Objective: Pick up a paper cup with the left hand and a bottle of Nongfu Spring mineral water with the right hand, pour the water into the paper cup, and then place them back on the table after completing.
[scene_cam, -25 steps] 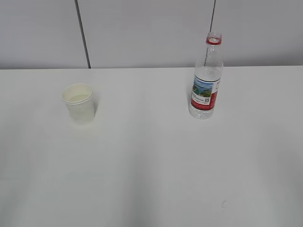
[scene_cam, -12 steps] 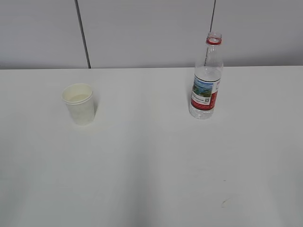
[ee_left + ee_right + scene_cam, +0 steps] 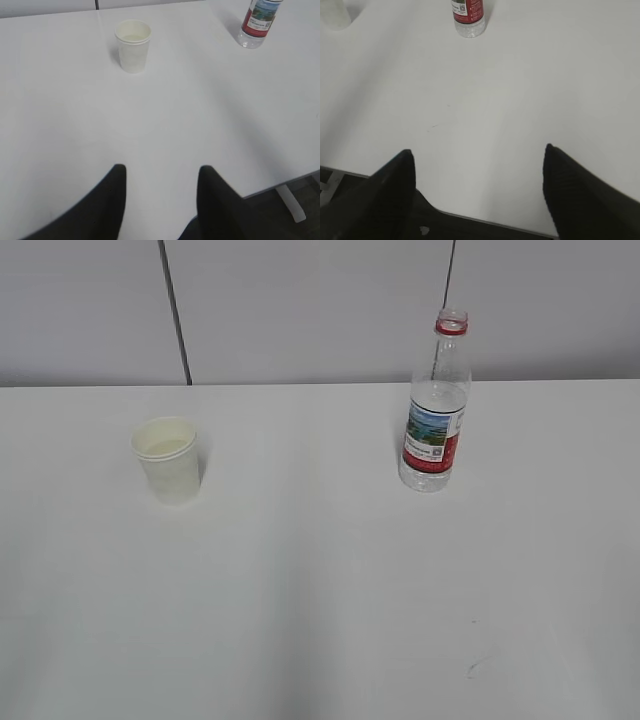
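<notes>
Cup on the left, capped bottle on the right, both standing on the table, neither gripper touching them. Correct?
Not quite: the bottle has no cap; the exterior view shows an open neck with just the red ring. The rest holds: cup left, both upright on the table, neither gripper touching them.

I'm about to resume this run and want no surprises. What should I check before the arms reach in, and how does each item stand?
1. Paper cup upright on the table: ok.
2. Bottle upright, cap off: ok.
3. Left gripper empty, jaws apart: ok.
4. Right gripper empty, jaws wide: ok.
5. Straight path from each gripper to its object unobstructed: ok.
6. Cup empty: cannot tell.
</notes>
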{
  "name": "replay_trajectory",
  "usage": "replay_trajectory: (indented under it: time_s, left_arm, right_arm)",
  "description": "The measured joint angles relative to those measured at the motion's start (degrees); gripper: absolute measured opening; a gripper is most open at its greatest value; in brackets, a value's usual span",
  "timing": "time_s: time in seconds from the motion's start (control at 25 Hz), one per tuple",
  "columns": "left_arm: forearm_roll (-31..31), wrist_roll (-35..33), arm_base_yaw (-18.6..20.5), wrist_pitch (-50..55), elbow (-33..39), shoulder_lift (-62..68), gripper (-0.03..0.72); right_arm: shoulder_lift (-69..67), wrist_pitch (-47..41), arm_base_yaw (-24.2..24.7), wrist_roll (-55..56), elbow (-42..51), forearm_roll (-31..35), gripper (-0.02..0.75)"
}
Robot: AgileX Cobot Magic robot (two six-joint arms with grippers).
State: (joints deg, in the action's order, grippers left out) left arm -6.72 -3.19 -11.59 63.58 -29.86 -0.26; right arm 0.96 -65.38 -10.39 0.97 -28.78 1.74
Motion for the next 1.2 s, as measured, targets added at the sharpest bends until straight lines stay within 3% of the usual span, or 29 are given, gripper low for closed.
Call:
replay_trajectory:
  time_s: [0.88, 1.2]
  left_arm:
    - [0.1, 0.0, 0.0, -0.1, 0.0, 0.0, 0.302]
    - [3.2, 0.0, 0.2, -0.1, 0.0, 0.0, 0.302]
  right_arm:
    - [0.0, -0.8, 0.0, -1.0, 0.5, -1.0, 0.587]
    - [0.0, -0.8, 0.0, -1.0, 0.5, -1.3, 0.587]
